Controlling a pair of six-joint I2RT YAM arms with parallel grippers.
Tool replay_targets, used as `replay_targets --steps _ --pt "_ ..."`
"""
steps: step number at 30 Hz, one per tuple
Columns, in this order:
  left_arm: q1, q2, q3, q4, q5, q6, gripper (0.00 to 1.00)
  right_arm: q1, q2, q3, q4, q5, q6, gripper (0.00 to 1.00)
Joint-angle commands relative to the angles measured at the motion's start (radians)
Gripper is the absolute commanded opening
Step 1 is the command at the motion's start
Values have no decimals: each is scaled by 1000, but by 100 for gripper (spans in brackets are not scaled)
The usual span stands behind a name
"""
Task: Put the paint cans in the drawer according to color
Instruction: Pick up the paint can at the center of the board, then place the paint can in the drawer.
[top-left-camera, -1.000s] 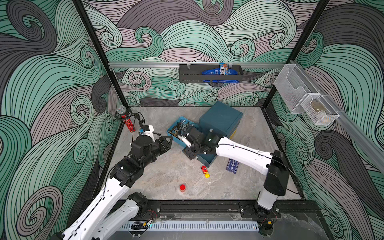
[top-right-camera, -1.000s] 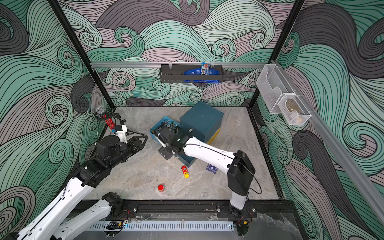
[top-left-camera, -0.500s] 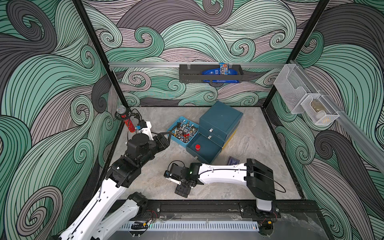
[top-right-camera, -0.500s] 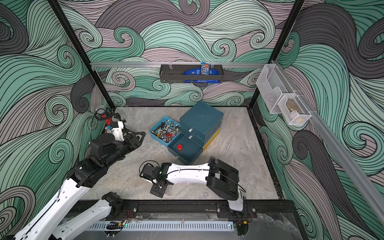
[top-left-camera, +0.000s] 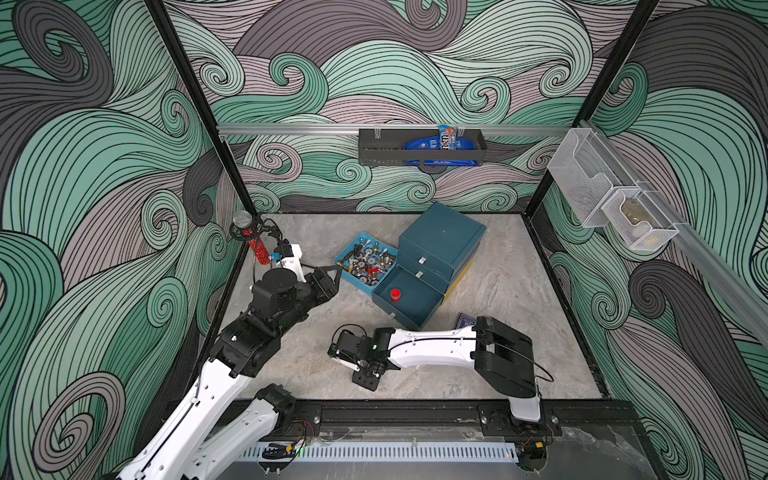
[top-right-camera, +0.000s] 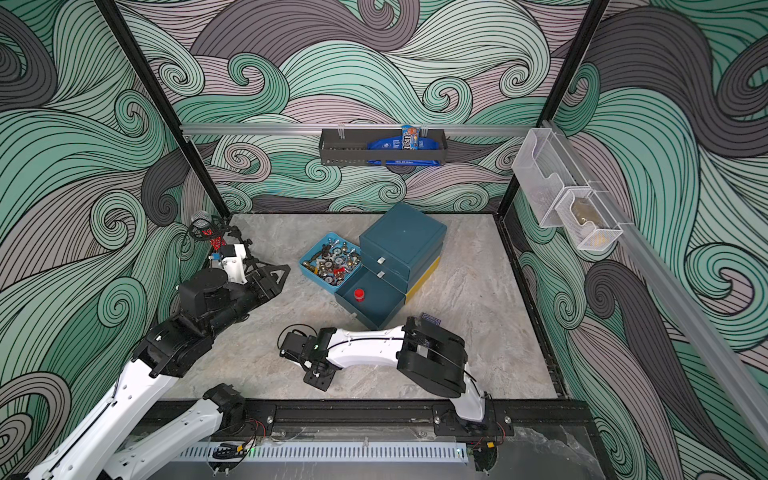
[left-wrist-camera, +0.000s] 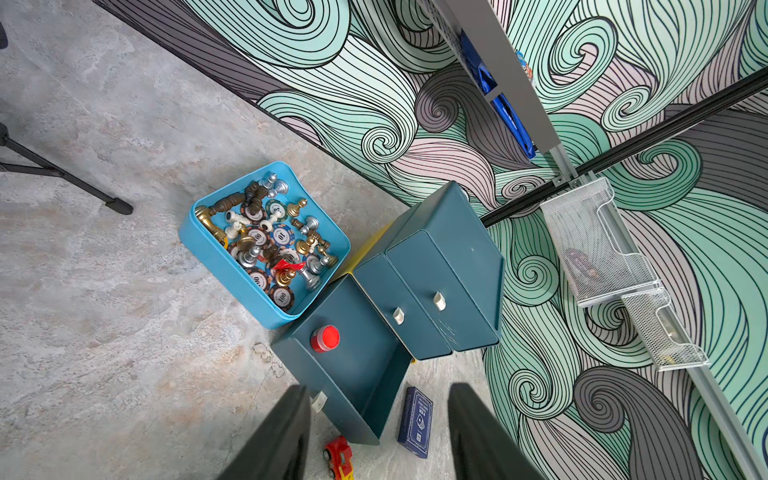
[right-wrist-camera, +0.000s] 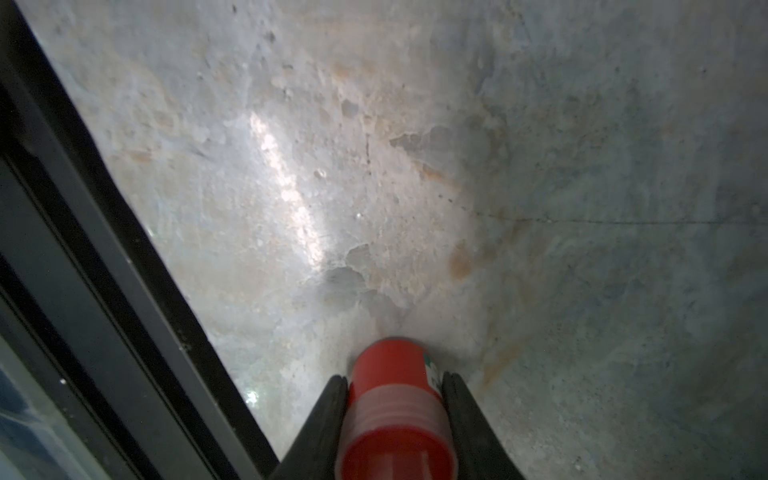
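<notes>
right gripper (right-wrist-camera: 395, 379) clamped on red paint can (right-wrist-camera: 395, 419); left gripper (left-wrist-camera: 380, 390) half open, empty; second red can (top-left-camera: 395, 294) in pulled-out bottom drawer (top-left-camera: 415, 308), 1 o'clock from right gripper

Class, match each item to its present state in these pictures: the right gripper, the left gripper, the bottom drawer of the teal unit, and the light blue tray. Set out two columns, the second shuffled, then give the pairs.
Column one
1. right gripper
2. left gripper
3. bottom drawer
4. light blue tray

Column two
A. heaped with game pieces
B. open, holding nothing
C. shut on a red paint can
D. pulled out, a second red can standing inside

Pairs: 1-C; 2-B; 3-D; 4-A
</notes>
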Motion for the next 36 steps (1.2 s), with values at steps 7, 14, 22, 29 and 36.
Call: replay_targets --steps 7,14,22,29,36 --pt "7 -8 0 11 10 9 56 -235 -192 37 -47 97 31 25" --pt "8 8 -11 41 39 7 56 -451 -200 42 -63 97 5 23" --pt "7 18 -16 46 49 4 56 -532 -96 29 -63 132 44 23" --pt "8 19 -38 57 66 -7 56 -542 -17 23 -31 96 18 34" --pt "7 34 -57 58 87 -10 56 -543 -17 42 -20 101 -7 62"
